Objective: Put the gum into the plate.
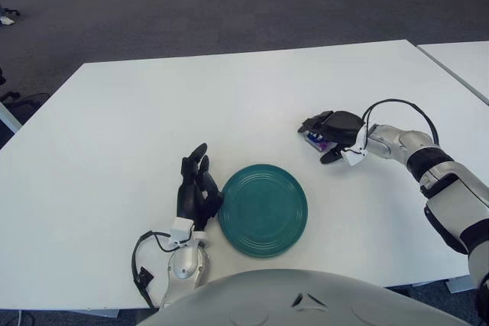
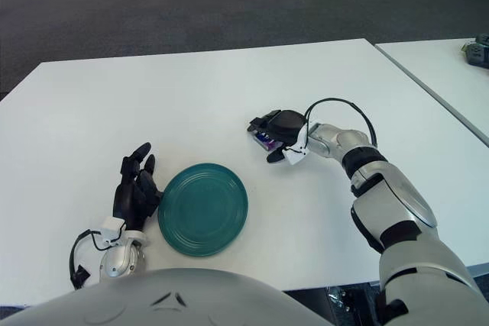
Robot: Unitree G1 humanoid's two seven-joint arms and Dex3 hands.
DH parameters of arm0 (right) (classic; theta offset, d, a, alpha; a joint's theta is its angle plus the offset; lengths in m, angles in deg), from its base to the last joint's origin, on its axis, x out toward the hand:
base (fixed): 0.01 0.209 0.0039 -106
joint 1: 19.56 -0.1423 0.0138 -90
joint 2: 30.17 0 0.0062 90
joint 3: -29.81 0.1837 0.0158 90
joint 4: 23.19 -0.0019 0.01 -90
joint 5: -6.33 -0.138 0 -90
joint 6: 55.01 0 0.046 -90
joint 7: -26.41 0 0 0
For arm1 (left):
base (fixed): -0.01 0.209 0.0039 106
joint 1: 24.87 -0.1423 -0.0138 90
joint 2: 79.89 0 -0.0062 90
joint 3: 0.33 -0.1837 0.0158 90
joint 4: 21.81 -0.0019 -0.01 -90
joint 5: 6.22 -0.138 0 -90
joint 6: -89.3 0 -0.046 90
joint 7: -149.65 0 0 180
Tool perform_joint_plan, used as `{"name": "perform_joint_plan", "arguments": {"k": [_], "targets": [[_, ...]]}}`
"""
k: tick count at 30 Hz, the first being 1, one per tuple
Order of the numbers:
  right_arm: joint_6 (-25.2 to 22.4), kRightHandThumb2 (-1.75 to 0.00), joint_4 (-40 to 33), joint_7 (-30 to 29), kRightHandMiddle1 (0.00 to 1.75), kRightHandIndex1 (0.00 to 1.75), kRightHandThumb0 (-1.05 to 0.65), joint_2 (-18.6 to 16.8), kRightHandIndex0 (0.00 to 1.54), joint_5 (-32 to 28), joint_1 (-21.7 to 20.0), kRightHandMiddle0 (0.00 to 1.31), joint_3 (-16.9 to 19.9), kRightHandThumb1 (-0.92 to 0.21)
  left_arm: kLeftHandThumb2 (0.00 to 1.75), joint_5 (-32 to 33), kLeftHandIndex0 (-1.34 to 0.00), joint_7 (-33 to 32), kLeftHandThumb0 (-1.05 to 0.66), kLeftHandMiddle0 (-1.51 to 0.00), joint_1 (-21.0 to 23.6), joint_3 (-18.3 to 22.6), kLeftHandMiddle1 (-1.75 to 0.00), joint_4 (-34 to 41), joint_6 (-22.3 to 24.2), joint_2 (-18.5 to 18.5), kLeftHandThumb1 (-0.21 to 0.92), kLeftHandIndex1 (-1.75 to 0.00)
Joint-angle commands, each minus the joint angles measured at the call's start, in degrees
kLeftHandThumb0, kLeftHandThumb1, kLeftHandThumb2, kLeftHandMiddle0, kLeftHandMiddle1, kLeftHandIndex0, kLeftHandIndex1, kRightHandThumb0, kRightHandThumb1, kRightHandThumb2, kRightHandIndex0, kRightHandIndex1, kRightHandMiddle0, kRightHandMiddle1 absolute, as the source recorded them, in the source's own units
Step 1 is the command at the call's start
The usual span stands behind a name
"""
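The gum (image 1: 316, 141), a small pack showing blue and purple, sits under the right robot hand (image 1: 330, 129), with only its edge peeking out below the dark fingers (image 1: 312, 121); those fingers curl over the pack from above and one digit reaches down along its near side, so the right robot hand is closed around the gum; whether the pack touches the surface (image 1: 229, 97) or hangs just above it cannot be told; the right forearm (image 1: 397, 143) runs off to the right of that robot hand, with a black cable (image 1: 397, 102) looping above the wrist; the plate (image 1: 263, 208), round and teal, lies on the surface down and to the left of the right robot hand, nearer the robot, well apart from the gum and holding nothing; the left robot hand (image 1: 197, 185) shows just beside the plate's left rim, its dark fingers stretched forward and loosely together, gripping nothing; its nearest finger looks close to or touching the rim, though which cannot be told; a second white surface (image 1: 462, 62) shows beyond the right arm, at the right edge; grey carpet floor (image 1: 229, 5) stretches behind.
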Motion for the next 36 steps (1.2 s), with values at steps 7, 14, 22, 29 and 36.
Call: {"name": "perform_joint_plan", "arguments": {"k": [7, 14, 22, 29, 36], "targets": [[-1.35, -0.71, 3.08, -2.58, 0.62, 0.02, -0.74, -2.11, 0.38, 3.79, -2.54, 0.0, -4.19, -0.92, 0.96, -0.31, 0.0, -0.65, -0.86, -0.34, 0.54, -0.41, -0.01, 0.32, 1.35, -1.76, 0.92, -0.82], [-1.72, -0.72, 5.72, -4.45, 0.62, 0.02, -0.72, -3.26, 0.39, 5.38, -3.6, 0.0, -7.1, -0.92, 0.97, -0.99, 0.0, -1.32, -0.87, -0.33, -0.32, -0.82, -0.01, 1.88, 2.27, -1.7, 0.92, -0.79], [-2.02, -0.7, 7.79, -6.04, 0.63, 0.03, -0.7, -4.01, 0.41, 6.15, -4.31, 0.0, -9.41, -0.92, 0.97, -0.88, 0.0, -1.52, -0.88, -0.34, -0.6, -1.03, -0.01, 2.13, 2.36, -1.7, 0.92, -0.81], [-2.75, -0.68, 8.69, -4.7, 0.69, 0.04, -0.67, -5.2, 0.45, 5.7, -5.2, 0.0, -10.35, -0.92, 0.98, -0.76, -0.01, -1.43, -0.87, -0.36, -0.84, -1.12, -0.02, 2.35, 2.14, -1.56, 0.92, -0.84], [-4.4, -0.64, 10.12, -7.51, 1.07, 0.35, -0.65, -7.13, 0.48, 6.54, -5.39, 0.01, -11.86, -0.92, 0.99, -0.72, -0.01, -1.14, -0.87, -0.38, -1.4, -1.03, -0.02, 3.11, 2.11, -1.19, 0.92, -0.84]]}}
